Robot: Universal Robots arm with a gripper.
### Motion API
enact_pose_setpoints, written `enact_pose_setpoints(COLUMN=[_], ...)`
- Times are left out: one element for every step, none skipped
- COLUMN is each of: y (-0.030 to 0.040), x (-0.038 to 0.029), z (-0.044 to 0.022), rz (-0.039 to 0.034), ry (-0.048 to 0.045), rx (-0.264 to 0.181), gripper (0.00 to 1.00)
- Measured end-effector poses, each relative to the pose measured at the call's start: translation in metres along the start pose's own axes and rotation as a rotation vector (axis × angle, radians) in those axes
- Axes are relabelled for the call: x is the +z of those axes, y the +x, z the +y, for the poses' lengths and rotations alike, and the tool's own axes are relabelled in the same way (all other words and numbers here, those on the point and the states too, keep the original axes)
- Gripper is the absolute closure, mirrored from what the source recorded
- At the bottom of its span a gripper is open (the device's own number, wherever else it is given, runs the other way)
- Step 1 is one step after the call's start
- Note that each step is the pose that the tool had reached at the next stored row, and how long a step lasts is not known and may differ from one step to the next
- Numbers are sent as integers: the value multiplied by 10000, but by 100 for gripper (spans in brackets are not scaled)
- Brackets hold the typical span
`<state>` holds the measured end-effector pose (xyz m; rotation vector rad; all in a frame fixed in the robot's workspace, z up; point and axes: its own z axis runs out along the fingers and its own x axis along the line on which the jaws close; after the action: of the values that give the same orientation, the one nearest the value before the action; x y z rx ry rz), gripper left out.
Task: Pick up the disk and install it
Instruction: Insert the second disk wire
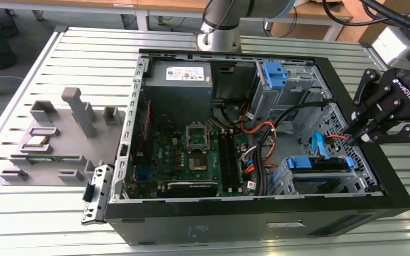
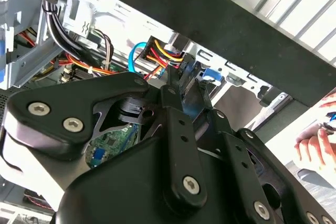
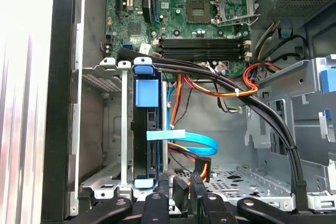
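Open computer case (image 1: pixel 397 197), one disk (image 3: pixel 146 129) caged, one pincer (image 1: pixel 362 140) beside.

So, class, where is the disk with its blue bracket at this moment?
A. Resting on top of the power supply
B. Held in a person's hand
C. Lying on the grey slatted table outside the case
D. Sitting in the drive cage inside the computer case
D: the disk with its blue bracket sits in the metal drive cage inside the computer case, and the hand is close beside it.
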<state>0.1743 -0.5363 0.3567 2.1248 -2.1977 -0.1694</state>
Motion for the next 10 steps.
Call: enact_pose_setpoints(y=[0, 0, 1, 1, 1, 0, 0, 0, 0, 0], x=[0, 0, 2, 3, 4, 6, 7, 7, 7, 7], z=[1, 1, -2, -6, -9, -11, -12, -12, -11, -12], rz=[0, 0, 1, 8, 15, 20, 24, 25, 25, 26], ry=[-3, -5, -57, -230, -409, -590, -735, -754, -771, -789], rx=[1, 1, 2, 6, 9, 14, 18, 19, 20, 20], gripper=[70, 70, 70, 70, 70, 70, 70, 70, 70, 70])
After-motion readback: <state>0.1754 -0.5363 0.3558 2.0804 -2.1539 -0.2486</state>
